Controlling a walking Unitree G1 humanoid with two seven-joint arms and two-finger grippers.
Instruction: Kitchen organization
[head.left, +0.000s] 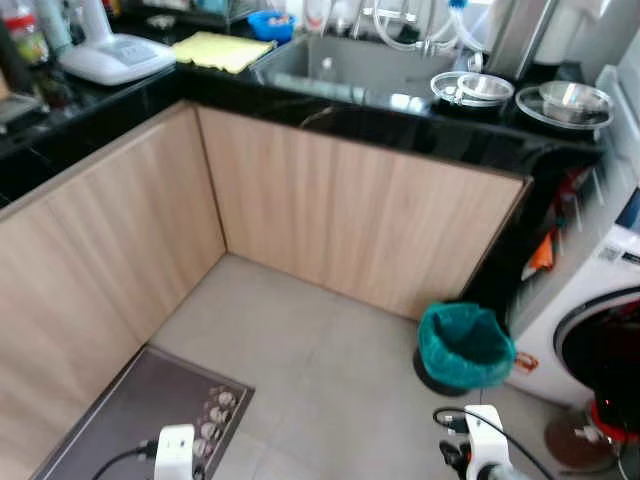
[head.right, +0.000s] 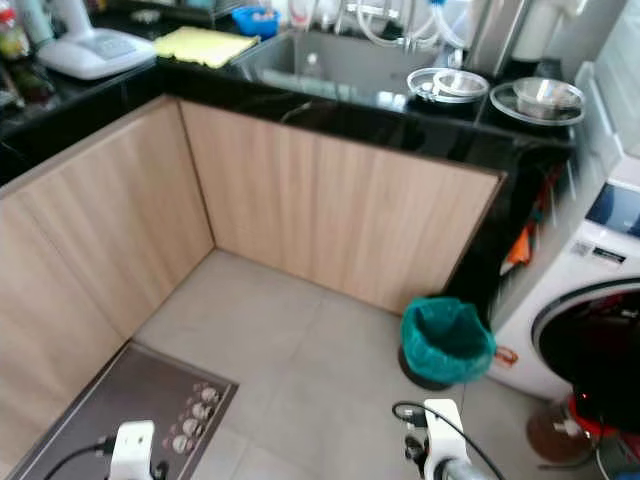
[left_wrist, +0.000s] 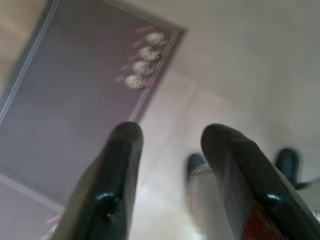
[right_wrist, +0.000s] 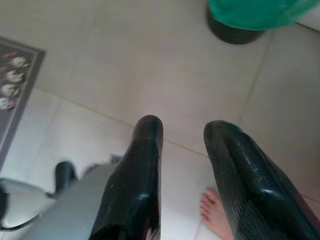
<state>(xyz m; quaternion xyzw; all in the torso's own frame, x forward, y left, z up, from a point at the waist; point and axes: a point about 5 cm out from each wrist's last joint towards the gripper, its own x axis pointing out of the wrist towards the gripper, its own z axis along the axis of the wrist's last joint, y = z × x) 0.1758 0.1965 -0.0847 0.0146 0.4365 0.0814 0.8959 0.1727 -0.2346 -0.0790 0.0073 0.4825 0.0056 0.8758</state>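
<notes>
You are looking down into an L-shaped kitchen corner, with both arms hanging low over the tiled floor (head.left: 330, 350). Your left gripper (left_wrist: 170, 150) is pointing down at the floor with its fingers (left_wrist: 117, 170) standing narrowly apart and holding nothing; a grey floor mat (head.left: 130, 410) with a small flower pattern is lying at about 7 o'clock in the head views. Your right gripper (right_wrist: 182, 145) is also hanging over the tiles, its fingers (right_wrist: 137, 170) a little apart and gripping nothing, and a person's bare toes (right_wrist: 215, 212) are showing on the floor near them. A black bin lined with a green bag (head.left: 463, 345) is standing on the floor at about 4 o'clock, just beside the white washing machine (head.left: 590, 320) at 3 o'clock. Up at 12 o'clock the black desk (head.left: 400, 115) is carrying the sink (head.left: 340, 60), and toward 1 o'clock two steel bowls (head.left: 575, 100) and (head.left: 472, 88) are sitting side by side on it. Toward 11 o'clock a yellow cloth (head.left: 222, 50) is lying flat on the desk, with a white appliance (head.left: 112, 52) just beside it at 10 o'clock and a blue tub (head.left: 270, 24) behind the cloth.
</notes>
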